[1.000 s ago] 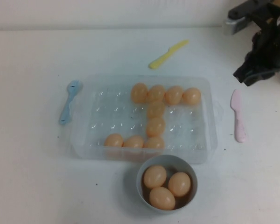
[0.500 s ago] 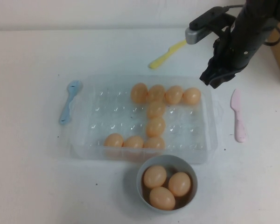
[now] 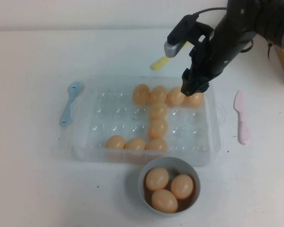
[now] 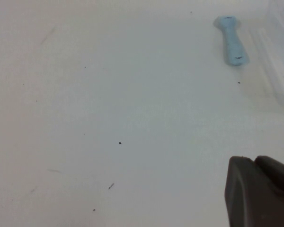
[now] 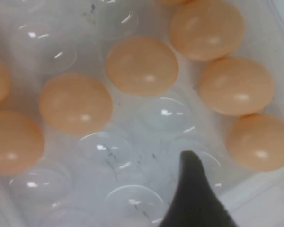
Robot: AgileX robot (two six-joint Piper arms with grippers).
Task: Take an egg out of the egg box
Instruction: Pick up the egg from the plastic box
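Holding nine eggs, the egg box (image 3: 90,142) sits beneath the right gripper (image 3: 195,87).

One large clear plastic egg box (image 3: 87,142) with rows of dimples holds nine small pale orange-tan eggs — four in a row at its far side, two more down a column from the second egg from the left in that row, and three along the near edge. One small round grey-white bowl (image 3: 146,170) holds three more eggs, twelve in all. Three small plastic utensils lie on the table — one light blue spoon (image 3: 69,102), one yellow spatula (image 3: 157,63), one pink spatula (image 3: 241,117). Two grippers show: the right gripper (image 3: 195,89) over the box's far right corner, and the left gripper (image 4: 258,191), away from the blue spoon.
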